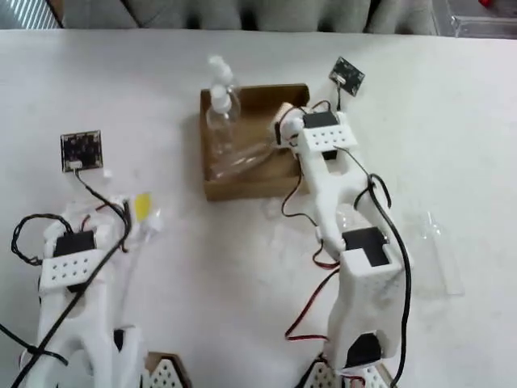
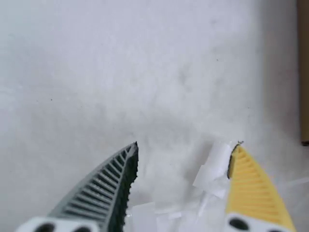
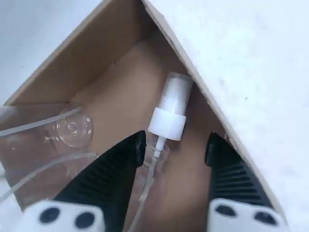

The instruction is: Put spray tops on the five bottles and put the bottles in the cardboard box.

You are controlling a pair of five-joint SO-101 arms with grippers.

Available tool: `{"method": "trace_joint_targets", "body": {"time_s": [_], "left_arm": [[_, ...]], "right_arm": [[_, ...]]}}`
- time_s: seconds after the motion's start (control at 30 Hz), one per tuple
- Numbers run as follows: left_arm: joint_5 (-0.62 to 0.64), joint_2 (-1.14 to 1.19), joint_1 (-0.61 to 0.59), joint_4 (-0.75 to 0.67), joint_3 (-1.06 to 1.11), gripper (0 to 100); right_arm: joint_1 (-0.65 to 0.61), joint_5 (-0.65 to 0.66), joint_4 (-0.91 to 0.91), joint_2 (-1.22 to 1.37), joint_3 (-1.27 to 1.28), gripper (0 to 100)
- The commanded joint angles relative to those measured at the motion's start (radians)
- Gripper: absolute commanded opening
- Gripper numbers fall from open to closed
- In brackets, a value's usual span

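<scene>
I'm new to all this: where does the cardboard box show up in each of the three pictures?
High view: the cardboard box lies on the white table, up from the middle.
Left wrist view: a brown strip cut off by the frame past the left gripper, probably its side.
Right wrist view: its inside wall and floor, beyond the right gripper.
Shared landmark: the white table.

The flat table (image 1: 242,267) is showing plain white all over. The shallow cardboard box (image 3: 87,63) is showing bare brown walls. The upright clear plastic bottle (image 1: 222,113) is carrying a white spray top (image 1: 220,71). The left gripper (image 2: 187,147) is showing one ribbed grey finger (image 2: 104,188) and one ribbed yellow finger (image 2: 248,188). The right gripper (image 3: 177,140) is showing ribbed black ones. Black and red cables (image 1: 401,259) are trailing over the white plastic arms (image 1: 323,182).
</scene>
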Motion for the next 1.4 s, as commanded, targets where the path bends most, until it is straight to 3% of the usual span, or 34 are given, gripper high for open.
{"method": "trace_joint_targets", "body": {"time_s": [0.0, 0.7, 0.9, 1.0, 1.37], "left_arm": [[-0.012, -0.024, 0.016, -0.023, 0.002, 29], [-0.012, -0.022, 0.016, -0.023, 0.002, 29], [-0.012, -0.022, 0.016, -0.023, 0.002, 29], [-0.012, -0.022, 0.016, -0.023, 0.002, 29], [-0.012, -0.022, 0.016, -0.023, 0.002, 29]], "right_arm": [[0.028, 0.005, -0.053, 0.033, -0.043, 18.6], [0.002, 0.005, 0.093, 0.177, -0.222, 18.2], [0.012, 0.005, 0.088, 0.176, -0.224, 0.7], [0.021, 0.005, 0.114, 0.176, -0.252, 4.1], [0.041, 0.005, 0.234, 0.176, -0.338, 1.6]]}}
